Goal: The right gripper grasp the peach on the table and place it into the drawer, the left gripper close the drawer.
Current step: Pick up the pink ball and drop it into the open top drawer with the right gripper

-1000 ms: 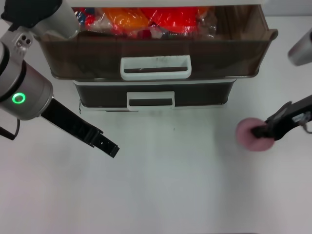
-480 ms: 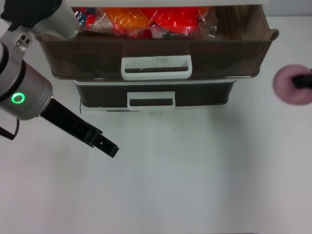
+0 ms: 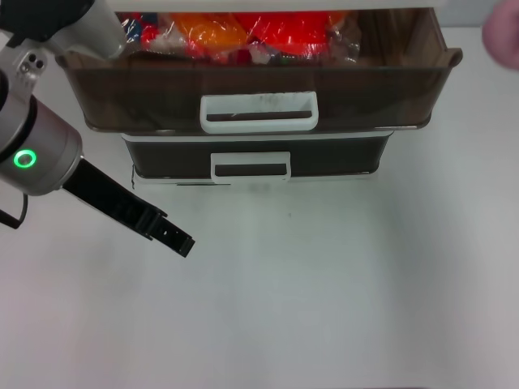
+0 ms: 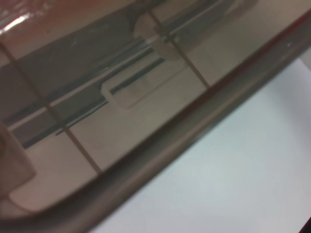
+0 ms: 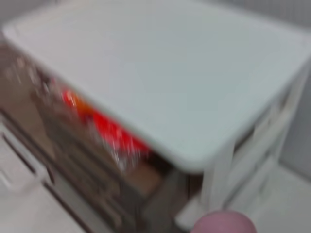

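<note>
The pink peach (image 3: 504, 36) is off the table (image 3: 324, 308), up at the far right just beyond the right end of the drawer (image 3: 146, 97). It also shows as a pink dome (image 5: 223, 224) at the edge of the right wrist view. My right gripper holds it, though its fingers are out of every view. The smoky-brown drawer is pulled out, its big white loop handle (image 3: 259, 112) facing me. My left gripper (image 3: 180, 243) hangs open over the table, left of and below the drawer front.
Shiny orange and red packets (image 3: 268, 32) fill the back of the open drawer. A shallower dark drawer (image 3: 340, 158) with a narrower white handle sits under it. The white cabinet top (image 5: 170, 73) overhangs the drawers.
The peach has been lifted off the table at the right and carried up and away to the far right corner. The right claw has left the head view. The left arm barely shifted.
</note>
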